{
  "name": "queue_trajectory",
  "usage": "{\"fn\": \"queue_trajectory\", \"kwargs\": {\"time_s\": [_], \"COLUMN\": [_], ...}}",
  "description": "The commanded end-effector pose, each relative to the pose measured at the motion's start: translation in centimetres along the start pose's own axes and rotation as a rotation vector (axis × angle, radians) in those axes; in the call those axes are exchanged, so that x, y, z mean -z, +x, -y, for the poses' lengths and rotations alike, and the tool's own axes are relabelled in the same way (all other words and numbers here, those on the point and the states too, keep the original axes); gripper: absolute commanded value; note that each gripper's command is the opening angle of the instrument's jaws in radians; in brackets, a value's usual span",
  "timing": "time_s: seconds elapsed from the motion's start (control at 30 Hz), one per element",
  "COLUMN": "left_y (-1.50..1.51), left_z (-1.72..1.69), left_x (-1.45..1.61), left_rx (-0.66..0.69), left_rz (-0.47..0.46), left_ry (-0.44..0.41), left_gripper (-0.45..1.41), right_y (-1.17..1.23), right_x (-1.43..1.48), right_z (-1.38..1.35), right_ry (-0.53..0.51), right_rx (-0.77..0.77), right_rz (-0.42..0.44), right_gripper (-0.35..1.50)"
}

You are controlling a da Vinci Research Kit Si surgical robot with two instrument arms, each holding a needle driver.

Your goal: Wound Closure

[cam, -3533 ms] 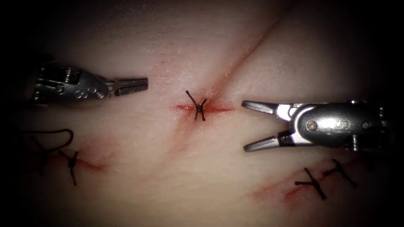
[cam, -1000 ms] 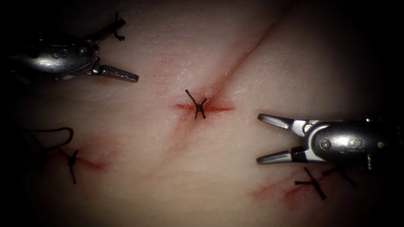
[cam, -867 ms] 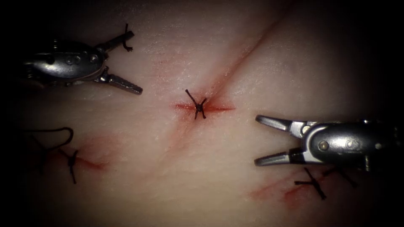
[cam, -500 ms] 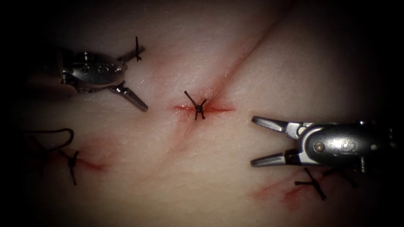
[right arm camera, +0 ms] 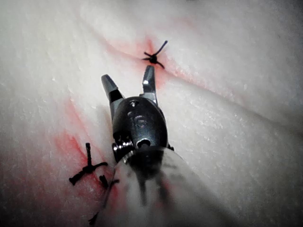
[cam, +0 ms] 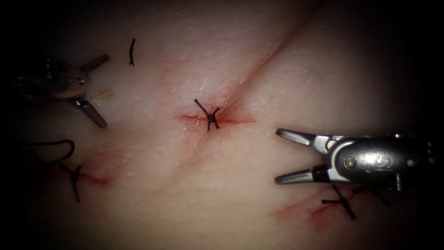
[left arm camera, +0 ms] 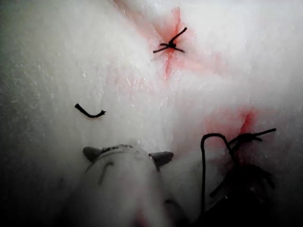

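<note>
The tissue (cam: 231, 185) carries a short cut (cam: 233, 120) at the centre, red with fluid and closed by a dark knot (cam: 209, 115) with short ends. My left tool (cam: 103, 91) is far to the left of the cut, its jaws spread wide and holding nothing. A short cut end of thread (cam: 132, 52) lies loose on the tissue just beyond its upper jaw. My right tool (cam: 278, 156) hovers right of the cut, jaws open and empty. The left wrist view has the left tool (left arm camera: 128, 150), the loose thread piece (left arm camera: 89, 112) and the knot (left arm camera: 169, 45). The right tool (right arm camera: 129, 76) points at the knot (right arm camera: 153, 58).
A second knot (cam: 74, 178) with a loop of thread (cam: 55, 147) sits on a red mark at the lower left. Another knot (cam: 342, 202) lies under the right tool at the lower right. A long crease (cam: 273, 55) runs up from the centre cut.
The left tool's jaws opened wider and let go the short piece of thread, which now lies on the tissue. The tool then drew back to the left. The right tool barely moved.
</note>
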Motion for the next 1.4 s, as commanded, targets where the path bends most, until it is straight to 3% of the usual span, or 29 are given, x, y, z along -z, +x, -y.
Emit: {"fn": "queue_trajectory", "kwargs": {"time_s": [0.03,0.17,0.3,0.47,0.57,0.8,0.9,1.1,1.4], "left_y": [0.01,0.09,0.33,0.81,1.1,1.53,1.54,1.4,1.38], "left_z": [-0.06,-0.07,-0.01,-0.01,-0.13,-0.49,-0.56,-0.56,-0.5], "left_x": [-0.02,0.16,0.34,0.55,0.62,0.71,0.74,0.73,0.71], "left_rx": [0.001,0.024,0.034,0.043,0.04,-0.019,-0.03,-0.025,0.026], "left_rz": [0.0,-0.02,-0.125,-0.409,-0.547,-0.748,-0.799,-0.822,-0.831], "left_ry": [-0.008,-0.009,0.045,0.097,0.063,-0.119,-0.205,-0.289,-0.299], "left_gripper": [1.4,1.4,1.33,1.14,1.09,1.09,1.09,0.99,0.94], "right_y": [-0.03,-0.03,-0.03,0.03,0.06,0.08,0.11,0.17,0.16], "right_x": [-0.1,-0.1,-0.09,-0.06,-0.05,-0.03,-0.01,0.04,0.04], "right_z": [0.05,0.05,0.01,-0.19,-0.33,-0.47,-0.46,-0.5,-0.54], "right_ry": [0.004,0.005,0.004,0.003,-0.015,-0.07,-0.065,-0.036,-0.003], "right_rx": [-0.001,-0.001,-0.005,-0.035,-0.064,-0.107,-0.119,-0.125,-0.123], "right_rz": [-0.001,-0.003,-0.001,0.008,0.031,0.091,0.097,0.097,0.115], "right_gripper": [1.38,1.38,1.36,1.31,1.28,1.28,1.28,1.25,1.11]}}
